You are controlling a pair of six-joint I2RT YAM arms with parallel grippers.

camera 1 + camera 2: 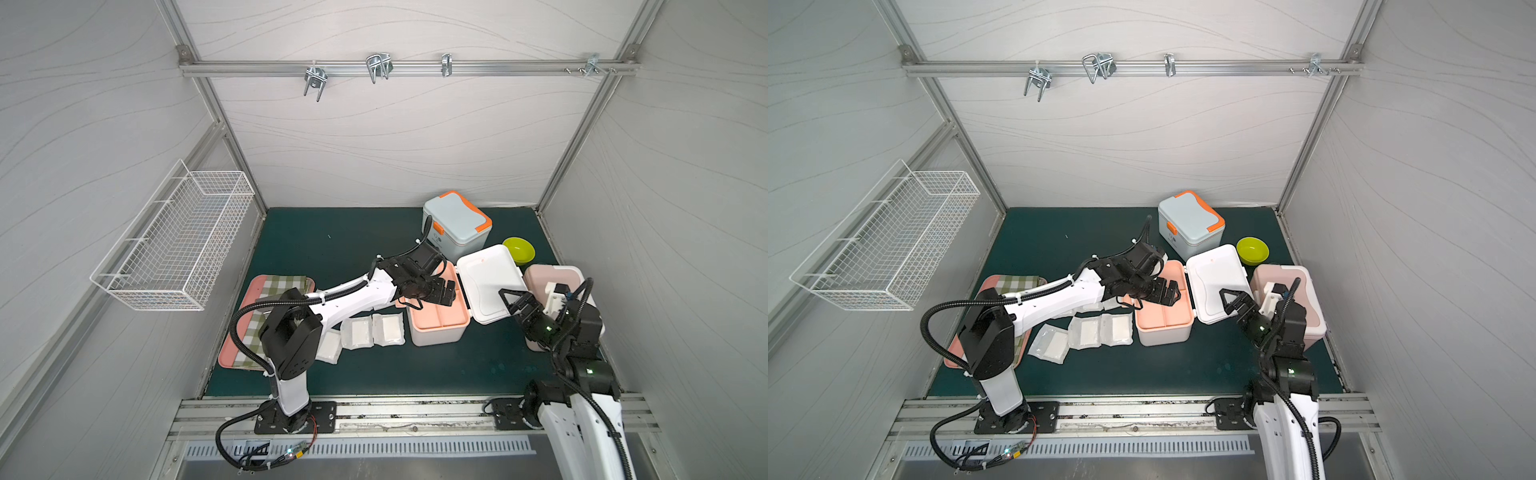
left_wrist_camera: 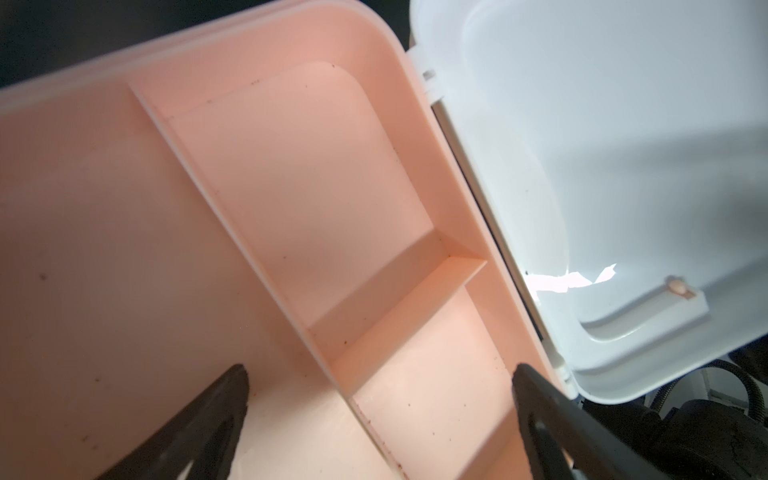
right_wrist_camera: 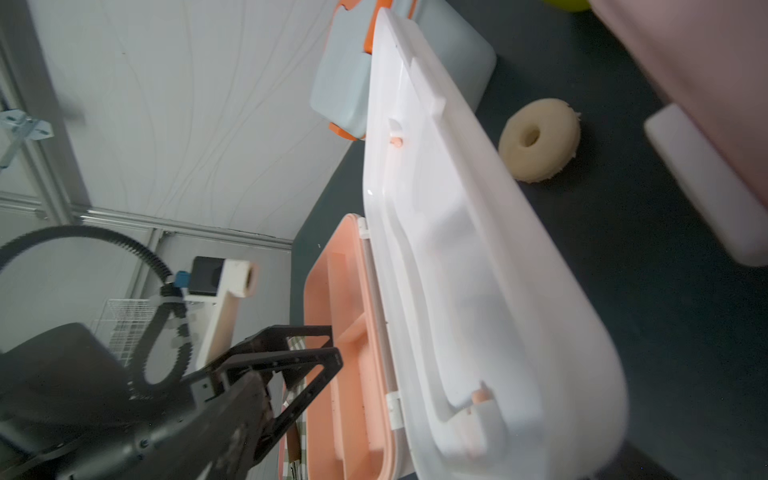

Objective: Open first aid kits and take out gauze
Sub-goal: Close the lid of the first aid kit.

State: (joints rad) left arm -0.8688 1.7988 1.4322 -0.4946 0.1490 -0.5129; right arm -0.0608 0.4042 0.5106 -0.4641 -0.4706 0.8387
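Lying on the surface (image 1: 374, 249), gauze (image 1: 357, 332) sat just left of the open white kit (image 1: 436, 338). The left end effector (image 1: 444, 292), jaws apart, hung over its bare tray (image 2: 311, 187). The right end effector (image 1: 508, 301), likewise spread, was nearer the shut pink kit (image 1: 552, 274).

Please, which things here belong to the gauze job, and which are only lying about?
Job: open white kit, blue kit, pink kit, gauze pouches.
Lying about: checked-cloth tray, green bowl, wire basket, foam ring.
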